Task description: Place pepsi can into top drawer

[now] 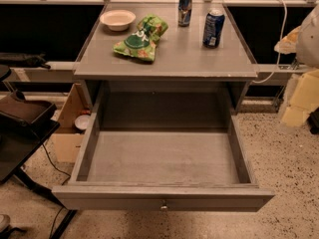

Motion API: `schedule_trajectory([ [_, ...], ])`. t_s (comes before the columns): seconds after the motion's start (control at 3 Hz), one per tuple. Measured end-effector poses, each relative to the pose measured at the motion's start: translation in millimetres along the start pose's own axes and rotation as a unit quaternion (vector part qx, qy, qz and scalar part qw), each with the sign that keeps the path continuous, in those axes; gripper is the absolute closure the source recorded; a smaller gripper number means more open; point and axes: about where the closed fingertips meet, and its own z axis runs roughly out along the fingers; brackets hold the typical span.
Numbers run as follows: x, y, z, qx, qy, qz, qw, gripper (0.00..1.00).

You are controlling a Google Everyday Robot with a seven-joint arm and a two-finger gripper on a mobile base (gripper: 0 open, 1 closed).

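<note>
The pepsi can (213,29) is dark blue with a silver top and stands upright at the right rear of the grey cabinet top (199,59). The top drawer (164,158) is pulled wide open below it. Its grey box is empty and a small round metal knob (163,206) sits at the centre of its front. My gripper (301,36) shows only as a pale blurred shape at the right edge of the view. It is to the right of the can, apart from it and beyond the cabinet's side.
A taller slim blue-and-silver can (185,8) stands at the back. A green chip bag (141,38) and a white bowl (117,19) lie on the left of the top. A black table (20,143) stands left of the drawer, with a cardboard box (70,128) behind it.
</note>
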Motion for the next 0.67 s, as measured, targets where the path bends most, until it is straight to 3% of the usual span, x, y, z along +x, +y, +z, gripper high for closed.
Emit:
schedule_trajectory([
  [0.33, 0, 0, 0, 0.0, 0.0, 0.0, 1.0, 0.0],
  [0.67, -4, -31, 12, 0.001, -0.05, 0.019, 0.9986, 0.0],
])
